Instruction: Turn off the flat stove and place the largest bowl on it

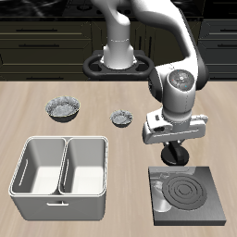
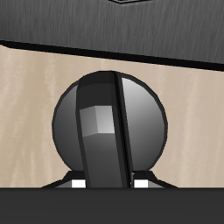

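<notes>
The gripper (image 1: 172,157) hangs right over the back edge of the flat stove (image 1: 190,193), whose coil rings look dark. In the wrist view the fingers (image 2: 79,185) sit pinched on the knob (image 2: 109,122), I think. The largest bowl (image 1: 63,109) sits well away, behind the white bin (image 1: 59,167), near a smaller bowl (image 1: 122,118).

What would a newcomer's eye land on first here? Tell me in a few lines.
First the white robot arm, its gripper hanging low at the back edge of the flat dark-grey square stove, whose coil rings look dark. Next the white two-compartment bin near the table's front edge. The wrist view is filled by a rounded grey object that cannot be told for certain.
</notes>
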Available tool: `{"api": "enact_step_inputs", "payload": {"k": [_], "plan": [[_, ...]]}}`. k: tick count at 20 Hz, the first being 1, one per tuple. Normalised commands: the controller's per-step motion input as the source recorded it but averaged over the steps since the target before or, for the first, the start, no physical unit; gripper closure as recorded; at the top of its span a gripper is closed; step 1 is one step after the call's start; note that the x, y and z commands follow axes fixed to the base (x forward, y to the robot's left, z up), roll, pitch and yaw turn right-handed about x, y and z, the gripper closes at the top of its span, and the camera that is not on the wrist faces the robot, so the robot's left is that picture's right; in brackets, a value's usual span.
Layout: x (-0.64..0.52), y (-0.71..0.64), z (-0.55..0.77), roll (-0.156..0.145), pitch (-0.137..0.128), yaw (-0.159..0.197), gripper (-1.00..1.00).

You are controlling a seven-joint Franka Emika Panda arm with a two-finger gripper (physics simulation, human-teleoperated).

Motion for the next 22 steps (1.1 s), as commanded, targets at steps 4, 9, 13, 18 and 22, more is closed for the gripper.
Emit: {"api": "enact_step_inputs", "payload": {"k": [4, 9, 13, 18, 22], "plan": [[-0.01, -0.02, 0.05, 0.003, -0.003, -0.048, 1.0], [0.04, 0.03, 0.03, 0.011, -0.003, -0.058, 1.0], [0.0, 0.04, 0.02, 0.014, -0.009, -0.043, 1.0], [0.04, -0.01, 0.05, -0.002, 0.001, -0.059, 1.0], [-0.02, 0.03, 0.03, 0.003, -0.002, -0.046, 1.0]]}}
